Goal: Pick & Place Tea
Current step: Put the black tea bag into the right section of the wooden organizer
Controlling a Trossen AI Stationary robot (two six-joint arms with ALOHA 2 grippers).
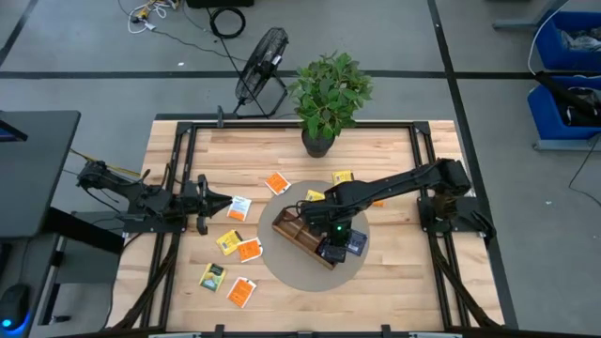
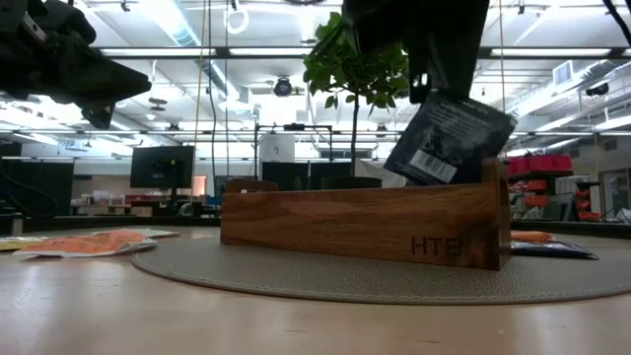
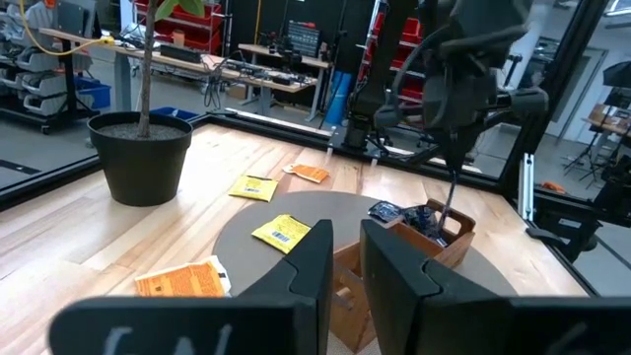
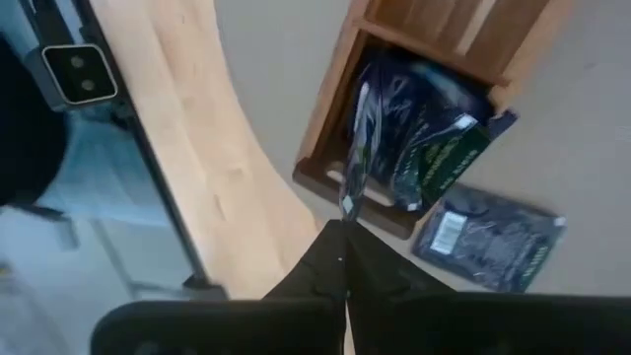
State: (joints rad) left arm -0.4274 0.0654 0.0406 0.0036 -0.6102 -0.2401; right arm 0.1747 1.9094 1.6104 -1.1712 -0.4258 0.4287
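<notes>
Right claw [image 4: 342, 232] above "HTS"-marked tray [image 2: 394, 225]

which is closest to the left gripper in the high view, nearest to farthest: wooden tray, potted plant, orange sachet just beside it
From the left gripper:
1. orange sachet, right at its fingertips.
2. wooden tray, on the round mat at table centre.
3. potted plant, at the table's far edge.

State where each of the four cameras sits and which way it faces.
High: overhead, straight down; both arms, wooden tray.
Low: table height, level across; tray, dark blue sachet.
Left wrist: past left gripper toward tray, plant pot.
Right wrist: down past right gripper, shut on sachet.
All share the tray.
</notes>
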